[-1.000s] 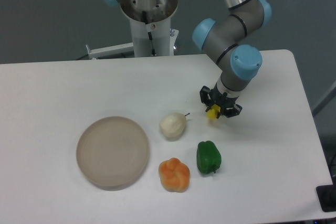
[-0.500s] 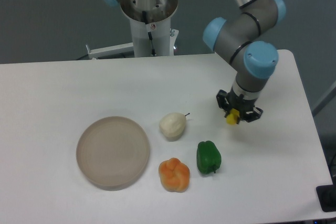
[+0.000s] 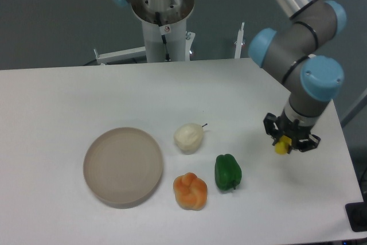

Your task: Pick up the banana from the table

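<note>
My gripper point(image 3: 285, 143) hangs over the right part of the white table point(image 3: 69, 96), pointing straight down. Its black fingers are shut on the banana point(image 3: 281, 147), of which only a small bright yellow end shows below the wrist; the rest is hidden by the arm. The banana looks lifted off the tabletop, right of the green pepper.
A green pepper point(image 3: 227, 171) and an orange-yellow lobed pepper point(image 3: 190, 191) lie near the front. A pale round fruit with a stem point(image 3: 189, 136) sits mid-table. A beige round plate point(image 3: 123, 166) rests at the left. The robot base point(image 3: 163, 21) stands behind the table.
The arm has carried the banana to the right and slightly toward the front, from near the pale fruit to the table's right side. The other objects have not moved.
</note>
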Robot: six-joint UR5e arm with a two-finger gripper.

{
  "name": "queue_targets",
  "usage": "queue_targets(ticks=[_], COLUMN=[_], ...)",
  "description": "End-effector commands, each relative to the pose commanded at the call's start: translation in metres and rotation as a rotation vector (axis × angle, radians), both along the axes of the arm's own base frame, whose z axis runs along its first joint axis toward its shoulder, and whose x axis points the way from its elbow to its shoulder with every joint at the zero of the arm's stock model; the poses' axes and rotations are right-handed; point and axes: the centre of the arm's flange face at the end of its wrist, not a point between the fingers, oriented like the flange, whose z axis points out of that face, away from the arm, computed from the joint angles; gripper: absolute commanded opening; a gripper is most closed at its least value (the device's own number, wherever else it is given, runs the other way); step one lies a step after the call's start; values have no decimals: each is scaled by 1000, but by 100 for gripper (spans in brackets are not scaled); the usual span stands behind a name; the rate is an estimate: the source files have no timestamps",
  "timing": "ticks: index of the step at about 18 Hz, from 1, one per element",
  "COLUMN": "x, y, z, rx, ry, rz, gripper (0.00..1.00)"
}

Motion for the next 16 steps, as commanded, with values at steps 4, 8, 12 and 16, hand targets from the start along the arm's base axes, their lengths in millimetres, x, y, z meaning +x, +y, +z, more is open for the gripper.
queue_targets(ticks=[4, 8, 12, 16], x=[-9, -11, -12, -11], y=[10, 8, 7, 7], z=[-4, -11, -13, -14], rx=[20, -4, -13, -14], ry=[-2, 6, 9, 8], rz=[-37, -54, -53, -53], gripper=[6, 6, 6, 6])
